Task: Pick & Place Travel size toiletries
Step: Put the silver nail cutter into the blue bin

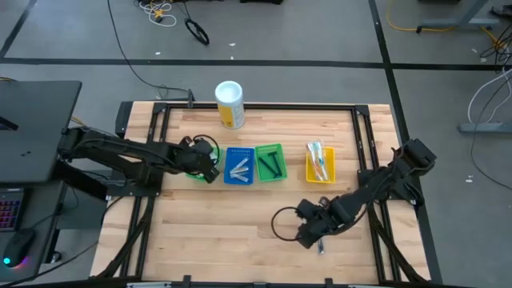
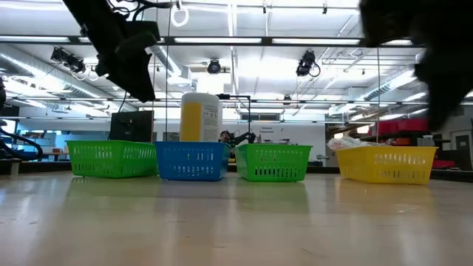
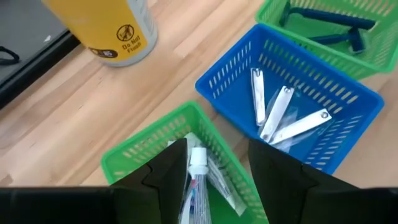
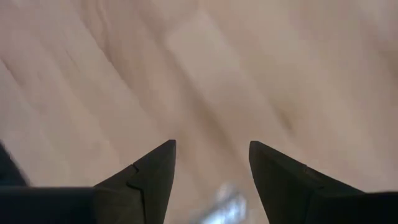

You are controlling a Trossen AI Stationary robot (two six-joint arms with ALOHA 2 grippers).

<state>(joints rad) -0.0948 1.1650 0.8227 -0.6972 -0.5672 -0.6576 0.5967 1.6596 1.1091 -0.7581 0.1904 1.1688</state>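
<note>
Green slatted plastic tray [image 3: 155,146] lies directly under the left gripper [image 3: 217,180], fingers spread and empty above a white-and-blue tube [image 3: 194,186] lying inside, apparently just deposited, while the right gripper [image 4: 211,180], likewise spread and empty, hovers over a silvery item [image 1: 321,247] on the wooden table [image 1: 240,232].

Canister [image 3: 102,25] yellow label: "Do Not Flush" beneath prohibition sign.

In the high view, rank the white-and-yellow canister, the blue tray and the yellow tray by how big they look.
1. Blue tray and yellow tray: these look alike, so no ranking between them.
1. White-and-yellow canister: about as big as either tray, though it stands tall toward the camera, so unsure.
</note>
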